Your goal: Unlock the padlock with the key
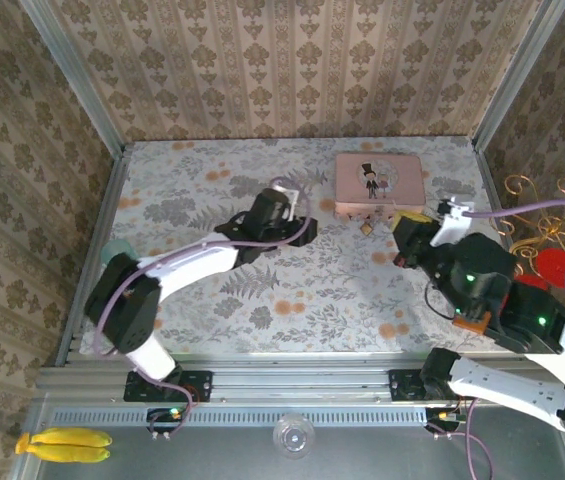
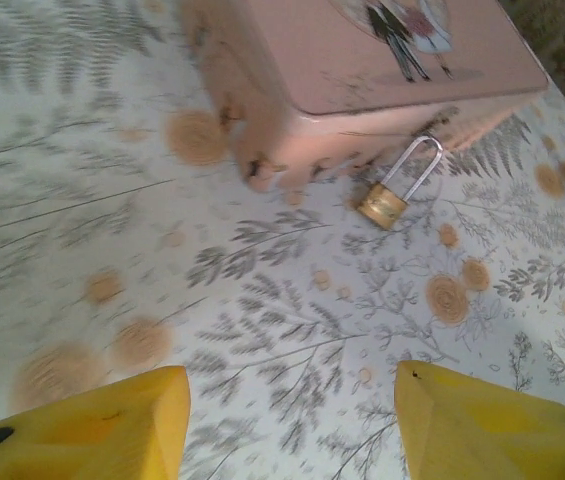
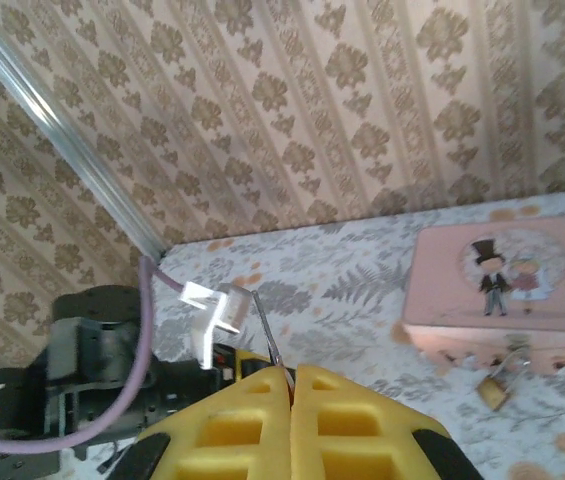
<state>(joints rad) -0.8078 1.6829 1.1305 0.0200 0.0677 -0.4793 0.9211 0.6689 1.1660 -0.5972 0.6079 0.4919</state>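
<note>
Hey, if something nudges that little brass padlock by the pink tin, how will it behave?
The padlock will probably pivot rather than slide, since its shackle looks hooked through the pink tin's clasp. Being tiny, it is likely light. Its smooth brass body may slip in a pinch.

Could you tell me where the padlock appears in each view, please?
Top view: padlock right of centre, just before the pink tin.
Left wrist: padlock upper right, at the pink tin's front wall.
Right wrist: padlock lower right, under the pink tin.
Shared landmark: the pink tin.
</note>
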